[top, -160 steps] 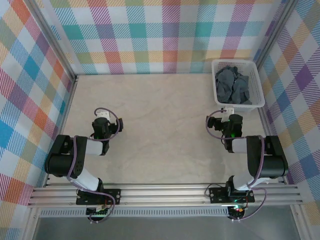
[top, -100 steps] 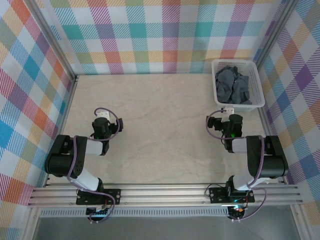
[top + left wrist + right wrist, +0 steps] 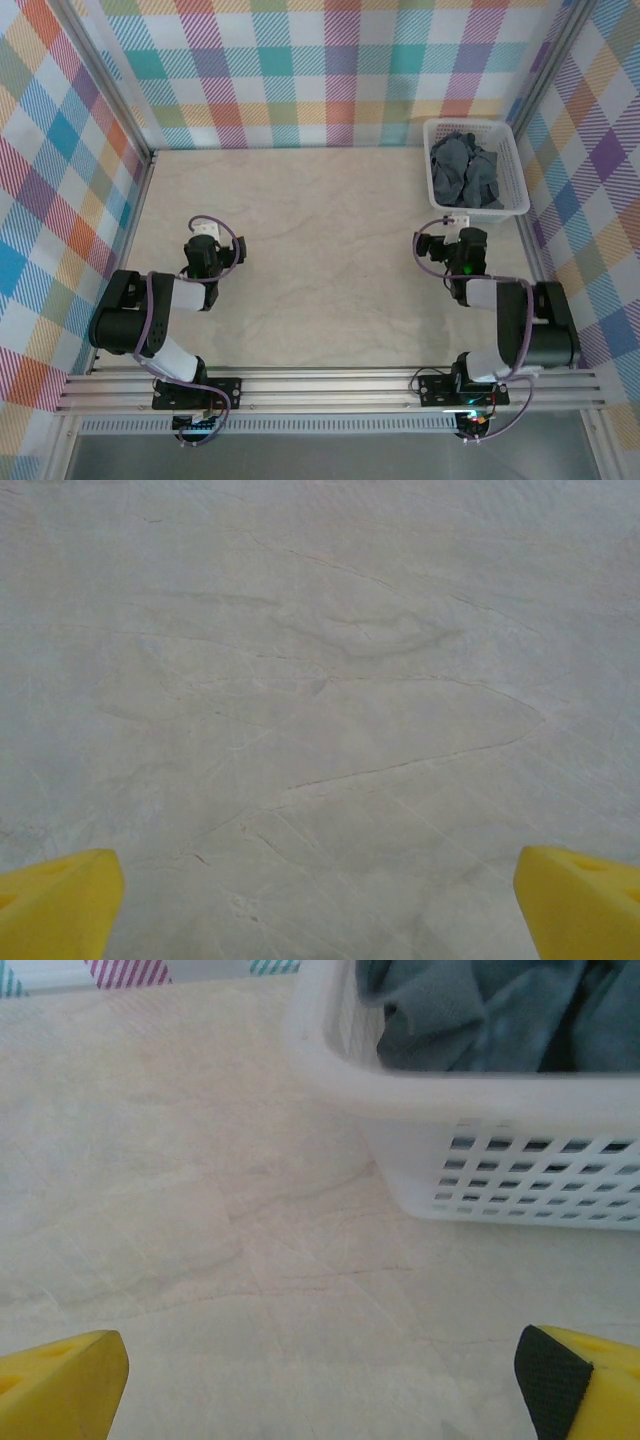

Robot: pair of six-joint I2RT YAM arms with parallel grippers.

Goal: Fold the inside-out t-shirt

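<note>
Both arms sit folded low at the near rail. Left pincer (image 3: 320, 905): released, its 2 yellow fingertips spread to the lower corners of the wrist view, with nothing between them but bare counter (image 3: 320, 230). Right pincer (image 3: 320, 1385): likewise released and empty, with 1 fingertip showing a black pad on its inner face.

Counter surface: pale beige, marble-like with faint veins, matte and flat.

Key relation: the inside-out t-shirt (image 3: 465, 172) lies ahead of the right pincer and slightly to its right. It sits inside the white basket (image 3: 480, 209) at the far right corner of the counter. In the right wrist view the basket's near wall stands a little beyond the fingertips, not touching them. The left pincer is well apart from the basket, across the counter. My judgement: the right arm should make the pick, going over the rim and down into the cloth.

T-shirt: bunched in a heap, dark slate-grey, soft, deeply creased. I can make out no collar, sleeve or hem, so I read no long axis. The heap fills the basket along its near-to-far length.

Basket: rigid white plastic, smooth rolled rim, slotted mesh walls, rectangular with rounded corners.

Folding is not yet begun; the garment must come out and be spread first. Risk as I see it: a fingertip catching the mesh, or the light basket dragging along.
</note>
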